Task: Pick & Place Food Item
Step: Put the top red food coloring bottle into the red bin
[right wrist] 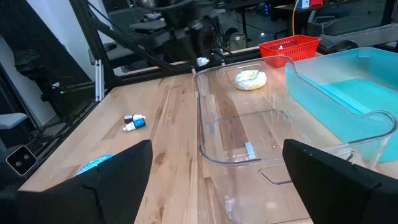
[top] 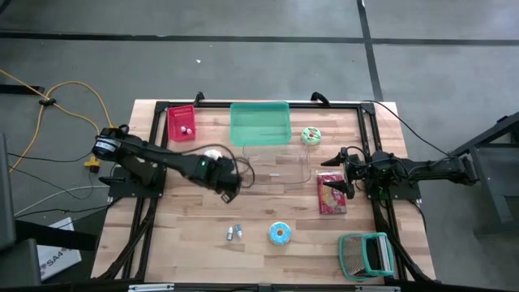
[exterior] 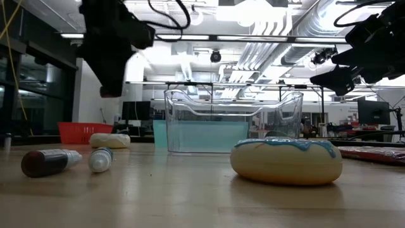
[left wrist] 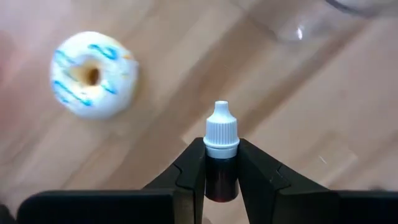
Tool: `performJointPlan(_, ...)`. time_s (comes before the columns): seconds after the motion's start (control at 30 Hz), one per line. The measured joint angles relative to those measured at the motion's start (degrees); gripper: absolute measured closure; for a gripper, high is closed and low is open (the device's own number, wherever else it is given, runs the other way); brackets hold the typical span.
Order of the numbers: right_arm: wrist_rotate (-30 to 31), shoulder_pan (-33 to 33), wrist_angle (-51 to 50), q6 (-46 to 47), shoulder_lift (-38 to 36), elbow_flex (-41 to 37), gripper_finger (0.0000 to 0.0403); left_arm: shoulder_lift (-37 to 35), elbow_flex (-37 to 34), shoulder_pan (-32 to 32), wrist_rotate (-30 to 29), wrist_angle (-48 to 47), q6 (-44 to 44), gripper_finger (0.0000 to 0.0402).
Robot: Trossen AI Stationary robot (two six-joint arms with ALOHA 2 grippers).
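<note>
Overhead, I see a pale wood-plank table [top: 268, 203] on grey floor. My left gripper [left wrist: 221, 163] hangs above the table's middle, clamped on a small dropper bottle [left wrist: 221, 149] with a white cap. The blue-iced donut [top: 279, 234] lies on the near planks, two more little bottles [top: 234, 234] beside it. My right gripper [right wrist: 214, 171] waits wide open beside the clear bin [right wrist: 249, 134]. Behind, the low view shows ceiling ducts and bright lights.
</note>
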Motion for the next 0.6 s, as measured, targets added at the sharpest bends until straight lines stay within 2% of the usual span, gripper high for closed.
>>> performJointPlan(0.3, -0.01, -0.01, -0.01, 0.0, 0.01, 0.0, 0.0053, 0.0, 0.0, 12.87, -1.0, -5.44, 0.73, 0.0334)
performJointPlan(0.6, 0.01, 0.02, -0.02, 0.0, 0.01, 0.01, 0.0053, 0.0, 0.0, 25.24, -1.38, -5.79, 3.48, 0.0334)
